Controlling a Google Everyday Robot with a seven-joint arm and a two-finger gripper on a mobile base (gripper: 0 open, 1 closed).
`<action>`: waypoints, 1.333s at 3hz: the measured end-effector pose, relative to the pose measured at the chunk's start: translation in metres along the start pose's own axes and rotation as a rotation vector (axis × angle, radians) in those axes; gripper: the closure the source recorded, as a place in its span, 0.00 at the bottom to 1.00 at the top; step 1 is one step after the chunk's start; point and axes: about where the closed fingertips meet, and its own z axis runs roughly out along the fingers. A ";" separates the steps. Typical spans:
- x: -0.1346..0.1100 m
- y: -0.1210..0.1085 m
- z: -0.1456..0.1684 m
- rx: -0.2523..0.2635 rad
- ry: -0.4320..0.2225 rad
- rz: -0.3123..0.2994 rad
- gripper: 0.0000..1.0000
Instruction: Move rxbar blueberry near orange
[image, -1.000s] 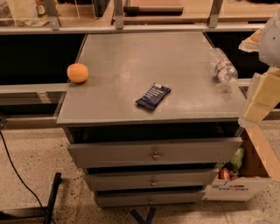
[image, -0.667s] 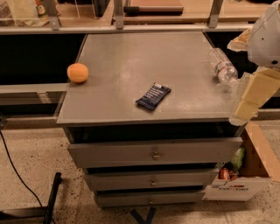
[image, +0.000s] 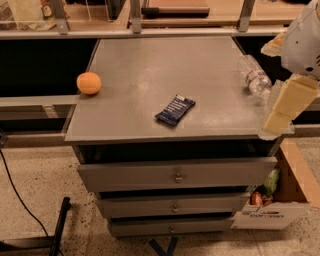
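The rxbar blueberry (image: 175, 110), a flat navy-blue wrapper with white print, lies diagonally on the grey cabinet top (image: 150, 65), a little right of centre and near the front. The orange (image: 88, 83) sits at the left edge of the top, well apart from the bar. My gripper (image: 281, 108) hangs from the white arm (image: 305, 40) over the top's front right corner, to the right of the bar and above it. It holds nothing that I can see.
A clear plastic water bottle (image: 253, 75) lies on the right side of the top, just behind the gripper. The cabinet has three drawers (image: 177, 175), slightly open. A cardboard box (image: 285, 200) with items stands on the floor at the right. A shelf rail (image: 150, 30) runs behind.
The arm and gripper have moved left, from off the right side to over the top's front right corner. The bar, the orange and the bottle have not moved.
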 end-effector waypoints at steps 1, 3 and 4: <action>-0.010 -0.011 0.022 0.008 -0.016 0.026 0.00; -0.030 -0.036 0.079 -0.001 -0.172 0.011 0.00; -0.050 -0.046 0.101 -0.023 -0.284 -0.024 0.00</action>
